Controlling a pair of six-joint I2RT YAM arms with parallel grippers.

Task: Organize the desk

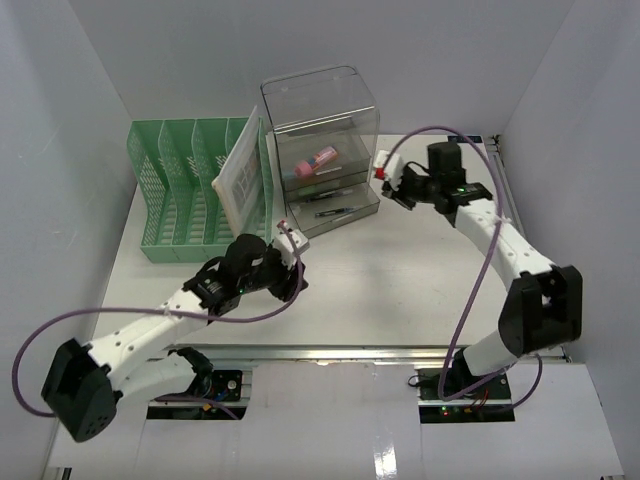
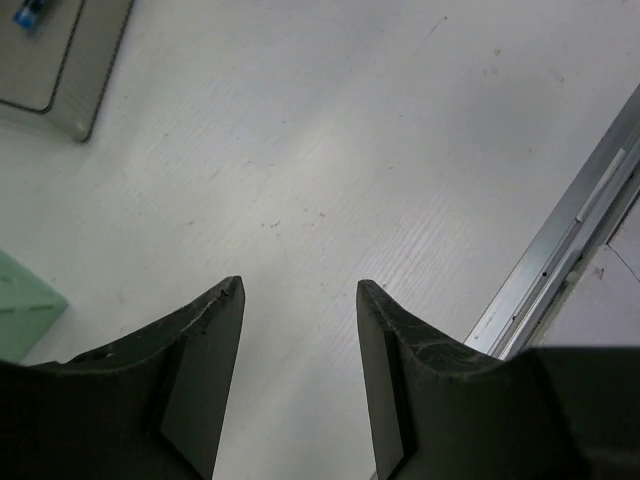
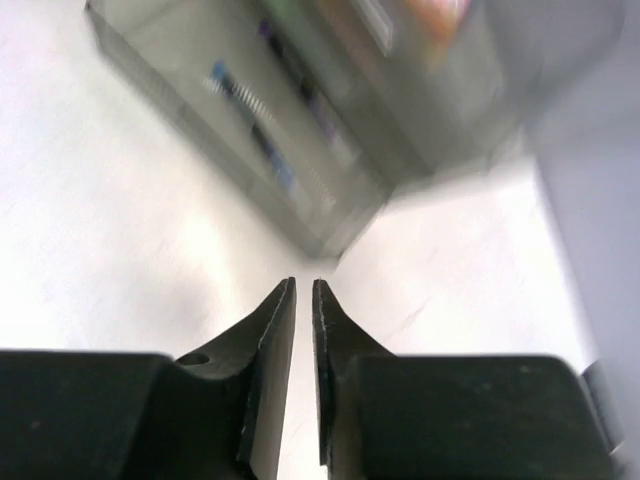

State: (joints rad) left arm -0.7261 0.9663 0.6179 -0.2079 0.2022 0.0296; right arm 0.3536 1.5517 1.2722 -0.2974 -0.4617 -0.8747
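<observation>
**Item 1. Metal rail** (image 1: pixel 330 352): a brushed silver strip along the near edge at 6 o'clock. In the left wrist view it runs as a grooved channel.

**Item 2. Tabletop** (image 1: pixel 400 290): a white, flat, matt rectangle spanning the enclosure from the rail to the back wall. It carries the file rack, sheet and drawer box. Up close, the surface shows fine grain and small dark specks.

**Item 3. Purple cables** (image 1: pixel 470 290): thin, glossy loops, one hanging off each white-and-black arm.

**Item 4. Left pincer** (image 2: pixel 300 290): two black, blunt, scuffed fingers. It sits just left of centre, toward 9 o'clock, over bare white surface. The fingers stand apart with a clear gap and grasp nothing.

**Item 5. Right pincer** (image 3: pixel 304 285): two black tapered fingers at 1 o'clock, just beside the drawer box's right side. They are closed to a thin slit with nothing between them.

**Item 6. File rack** (image 1: pixel 180 190): mint-green plastic mesh with several upright slots, at 10 o'clock.

**Item 7. Sheet** (image 1: pixel 240 185): a white, stiff panel leaning tilted in the rack's right-hand end. Its faint print is too small to read.

**Item 8. Drawer box** (image 1: pixel 320 110): clear grey plastic with a rounded top, at 12 o'clock, touching or just beside the rack.
- One drawer holds a pink item (image 1: pixel 318 160); its label is unreadable.
- The lowest drawer holds dark pens (image 1: pixel 335 212).
</observation>
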